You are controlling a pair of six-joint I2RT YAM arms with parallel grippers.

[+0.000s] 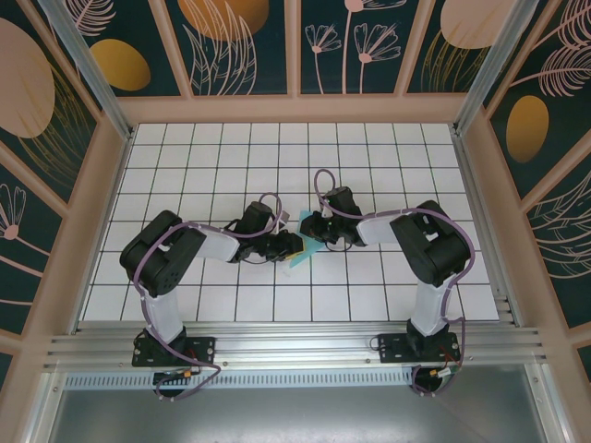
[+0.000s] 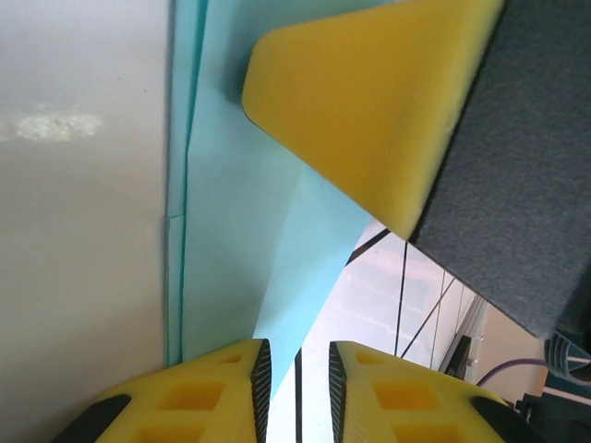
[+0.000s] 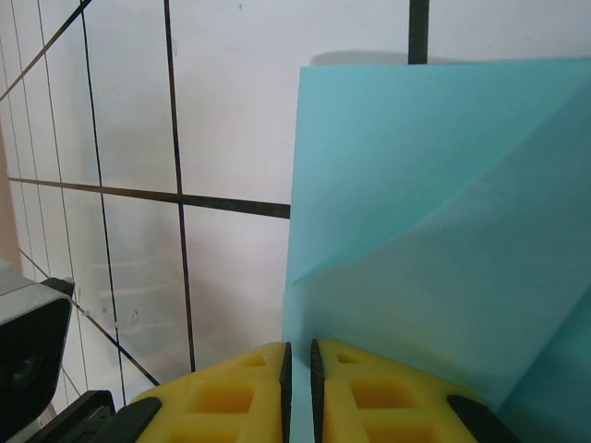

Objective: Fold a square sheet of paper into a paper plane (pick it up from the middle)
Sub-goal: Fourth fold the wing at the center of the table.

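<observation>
The square sheet of paper (image 1: 300, 257) is light cyan and lies partly folded between both grippers at the table's middle. In the right wrist view the paper (image 3: 434, 231) shows a diagonal folded flap, and my right gripper (image 3: 298, 347) is shut on its edge. In the left wrist view the paper (image 2: 240, 231) shows layered edges. Its corner reaches down beside the left pad of my left gripper (image 2: 298, 349), whose jaws stand a little apart with the table showing between them. A right gripper finger (image 2: 369, 101) presses the paper from above. In the top view, left gripper (image 1: 286, 245) and right gripper (image 1: 312, 238) nearly touch. A paper plane is out of view.
The white gridded table (image 1: 212, 166) is walled by a wooden frame (image 1: 295, 109) at the back and sides. An aluminium rail (image 1: 295, 337) runs along the near edge by the arm bases.
</observation>
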